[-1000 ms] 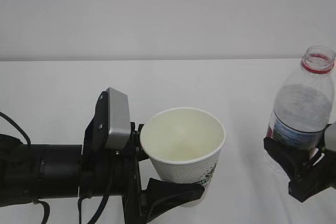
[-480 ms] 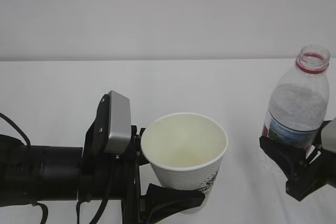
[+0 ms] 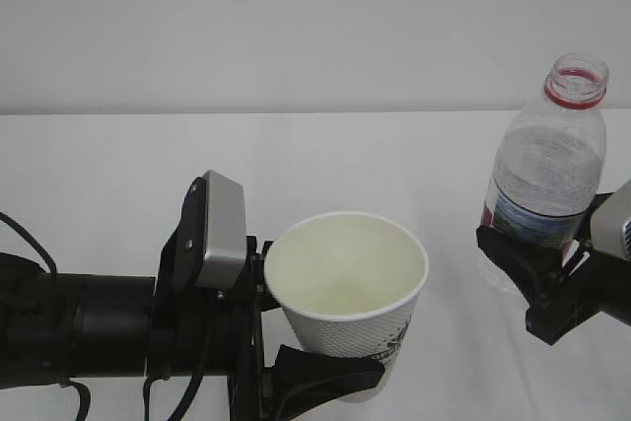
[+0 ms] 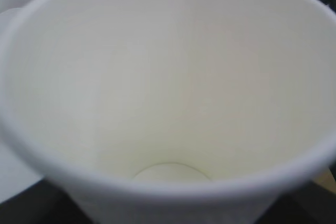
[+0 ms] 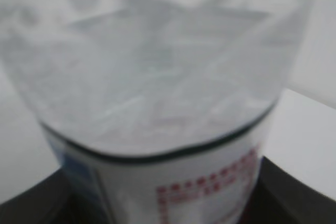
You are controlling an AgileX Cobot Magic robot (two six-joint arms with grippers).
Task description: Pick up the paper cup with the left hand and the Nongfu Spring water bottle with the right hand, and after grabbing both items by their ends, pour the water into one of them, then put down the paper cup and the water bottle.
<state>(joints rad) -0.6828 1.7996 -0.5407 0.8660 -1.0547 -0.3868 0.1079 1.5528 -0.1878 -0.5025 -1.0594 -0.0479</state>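
Note:
My left gripper (image 3: 317,344) is shut on the lower part of the white paper cup (image 3: 347,288), which is upright and held above the table. Its cream inside (image 4: 168,87) fills the left wrist view and looks dry. At the right, my right gripper (image 3: 537,278) is shut on the lower part of the Nongfu Spring water bottle (image 3: 547,179). The bottle is clear with a red neck ring, uncapped, lifted, its mouth leaning slightly right. In the right wrist view the bottle's label (image 5: 173,182) and clear body (image 5: 157,72) fill the frame, blurred. No water is visible pouring.
A white table (image 3: 108,175) stretches back to a plain white wall (image 3: 296,27). The left arm's black body and grey camera plate (image 3: 222,229) lie along the lower left. About a hand's width of gap separates cup and bottle.
The right gripper has carried the bottle up and to the left, closer to the cup. The left gripper with the cup sank slightly at first, then stayed still.

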